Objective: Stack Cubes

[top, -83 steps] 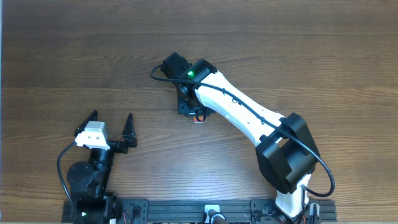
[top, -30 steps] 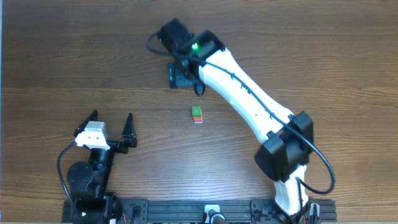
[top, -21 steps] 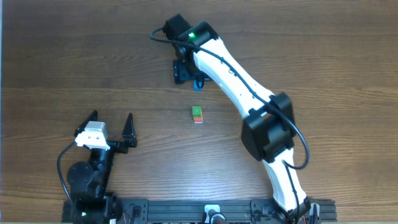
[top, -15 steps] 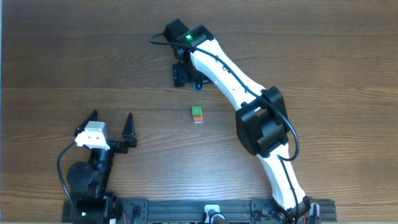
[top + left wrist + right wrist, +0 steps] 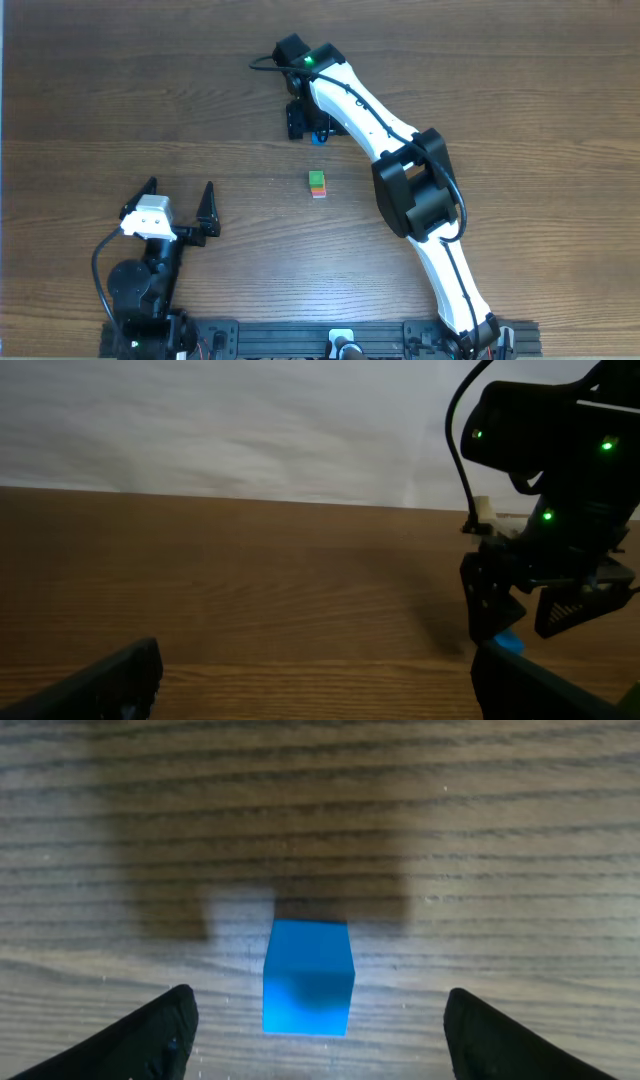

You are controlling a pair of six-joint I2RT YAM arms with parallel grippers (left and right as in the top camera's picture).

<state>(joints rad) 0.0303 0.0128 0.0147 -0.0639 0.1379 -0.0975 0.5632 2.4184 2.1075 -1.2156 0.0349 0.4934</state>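
Observation:
A green cube sits on an orange cube, with a red one below, as a small stack [image 5: 317, 183] in the middle of the wooden table. Farther back lies a single blue cube [image 5: 320, 138] [image 5: 308, 977] [image 5: 510, 642]. My right gripper [image 5: 309, 127] [image 5: 315, 1045] hangs right above the blue cube, open, its fingers [image 5: 150, 1035] to either side of the cube and apart from it. The left gripper [image 5: 180, 185] stays near the table's front left, open and holding nothing; its wrist view shows the right gripper [image 5: 530, 600] over the blue cube.
The right arm's white links [image 5: 380, 130] stretch diagonally across the table just right of the stack. Bare wood surrounds the cubes on the left and at the front. A white wall [image 5: 220, 430] stands behind the table.
The right gripper left the green-topped stack, moved toward the back of the table, then shifted slightly right and came down over the blue cube. The left arm has not moved.

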